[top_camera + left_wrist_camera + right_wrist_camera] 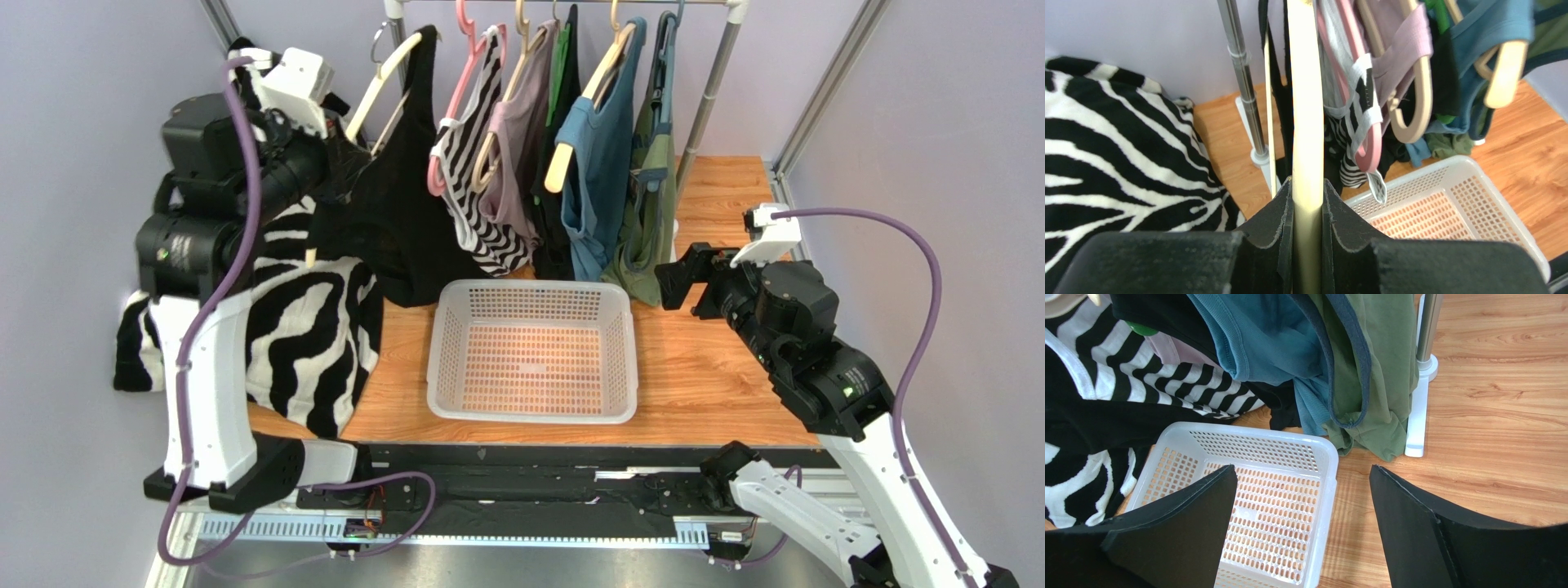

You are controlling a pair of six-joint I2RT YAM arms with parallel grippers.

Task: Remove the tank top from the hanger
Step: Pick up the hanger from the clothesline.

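A black tank top (405, 214) hangs on a cream hanger (383, 83) at the left end of the rack. My left gripper (334, 157) is raised beside it and is shut on that hanger's arm. In the left wrist view the cream hanger (1306, 122) runs straight up between the closed fingers of the left gripper (1308, 191), with the black fabric (1281, 104) just behind it. My right gripper (672, 279) hovers open and empty at the right of the basket, below the olive top. In its wrist view the right gripper (1303, 471) has its jaws spread wide above the basket's corner.
A white mesh basket (535, 287) sits mid-table under the rack. A zebra-print cloth (307, 331) drapes over the left table edge. Striped (472, 184), mauve (515, 135), teal (601, 172) and olive (650, 233) tops hang to the right. The rack's right post (711, 98) stands to the right of them.
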